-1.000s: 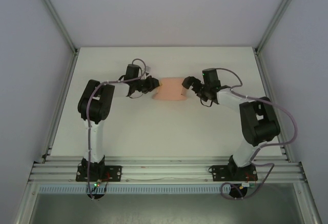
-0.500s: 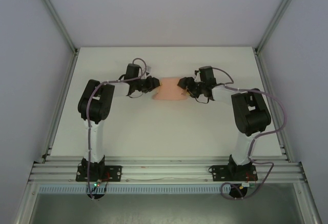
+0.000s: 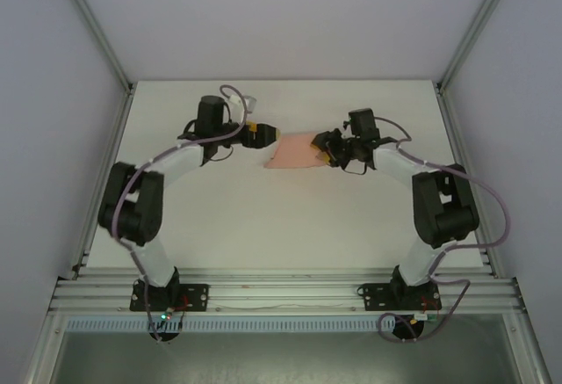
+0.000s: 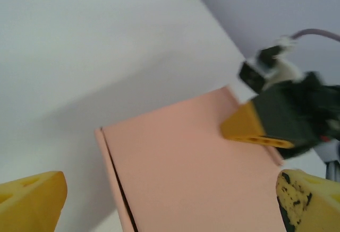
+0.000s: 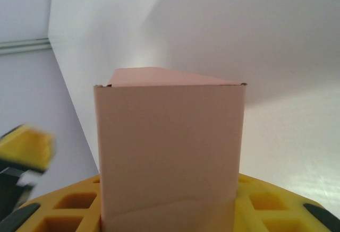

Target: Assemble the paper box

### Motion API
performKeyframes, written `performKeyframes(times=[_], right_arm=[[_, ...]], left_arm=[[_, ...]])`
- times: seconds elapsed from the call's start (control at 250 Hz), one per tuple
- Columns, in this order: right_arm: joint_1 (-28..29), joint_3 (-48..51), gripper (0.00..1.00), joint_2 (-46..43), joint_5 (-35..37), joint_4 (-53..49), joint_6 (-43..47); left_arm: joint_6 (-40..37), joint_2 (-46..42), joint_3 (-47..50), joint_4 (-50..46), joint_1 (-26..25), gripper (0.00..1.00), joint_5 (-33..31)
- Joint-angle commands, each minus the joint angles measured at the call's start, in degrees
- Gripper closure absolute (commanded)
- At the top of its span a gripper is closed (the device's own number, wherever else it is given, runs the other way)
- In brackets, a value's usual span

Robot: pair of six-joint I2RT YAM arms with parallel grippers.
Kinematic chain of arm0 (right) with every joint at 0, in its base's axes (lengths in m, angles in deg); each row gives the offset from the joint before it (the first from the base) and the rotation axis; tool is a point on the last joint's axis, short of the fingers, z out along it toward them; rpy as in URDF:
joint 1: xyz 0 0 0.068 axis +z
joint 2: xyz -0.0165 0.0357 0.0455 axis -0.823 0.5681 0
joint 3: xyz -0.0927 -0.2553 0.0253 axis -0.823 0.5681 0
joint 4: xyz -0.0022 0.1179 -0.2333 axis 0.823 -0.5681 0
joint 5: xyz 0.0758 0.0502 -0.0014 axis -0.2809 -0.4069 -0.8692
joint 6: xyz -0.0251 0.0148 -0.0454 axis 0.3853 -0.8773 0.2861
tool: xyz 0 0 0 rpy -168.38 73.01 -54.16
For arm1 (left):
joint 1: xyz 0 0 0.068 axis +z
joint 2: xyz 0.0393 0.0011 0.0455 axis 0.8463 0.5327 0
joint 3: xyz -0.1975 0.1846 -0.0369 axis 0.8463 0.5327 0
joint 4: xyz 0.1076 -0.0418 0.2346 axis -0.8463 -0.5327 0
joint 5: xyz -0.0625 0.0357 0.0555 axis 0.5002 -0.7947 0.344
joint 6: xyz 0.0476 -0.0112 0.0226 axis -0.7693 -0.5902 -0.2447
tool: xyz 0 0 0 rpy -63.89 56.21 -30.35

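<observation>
- My right end effector (image 3: pixel 323 150) pinches the right end of the pink paper box (image 3: pixel 294 151). I think that keeps the box from sliding away.
- The box is at the far middle of the worktop (image 3: pixel 263 226), between my two end effectors.
- My left end effector (image 3: pixel 266 134) is wide open and holds nothing. It hangs just beside the box's left end, maybe ready for a new hold.

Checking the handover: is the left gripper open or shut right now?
The left gripper is open: its yellow fingers stand wide apart, clear of the paper box, which the right gripper holds.
</observation>
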Motion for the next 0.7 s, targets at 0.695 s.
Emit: performKeyframes(times=[0.695], right_arm=[[-4.7, -10.4, 0.62, 4.1, -27.6, -29.4, -15.9]], left_arm=[[-60.4, -6.7, -5.9, -38.4, -18.2, 0.00, -25.4]])
